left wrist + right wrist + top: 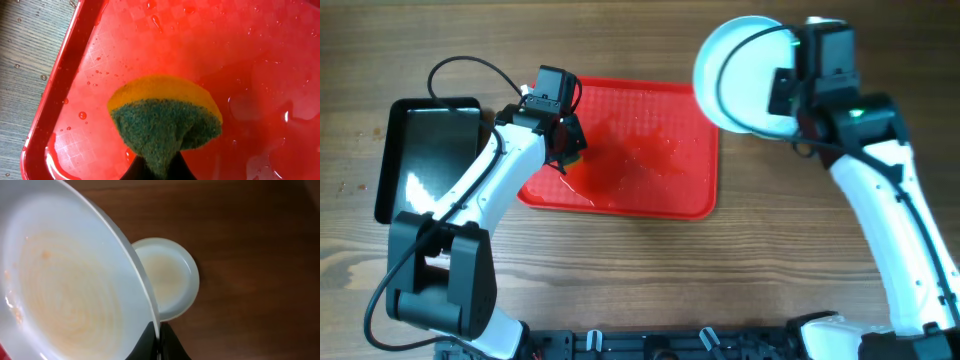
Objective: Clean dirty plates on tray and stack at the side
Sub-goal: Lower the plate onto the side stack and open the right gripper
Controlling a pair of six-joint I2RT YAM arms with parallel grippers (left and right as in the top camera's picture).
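Observation:
My right gripper (788, 95) is shut on the rim of a white plate (740, 75) and holds it tilted in the air past the tray's far right corner. In the right wrist view the held plate (65, 280) shows faint orange smears, and a second plate (170, 277) lies on the wood below it. My left gripper (565, 150) is shut on a yellow and green sponge (165, 117) just above the wet red tray (650, 200), near its left rim (55, 95). No plate lies on the tray.
A glossy black tray (425, 150) lies on the wooden table left of the red tray. Water drops and puddles cover the red tray's floor (260, 115).

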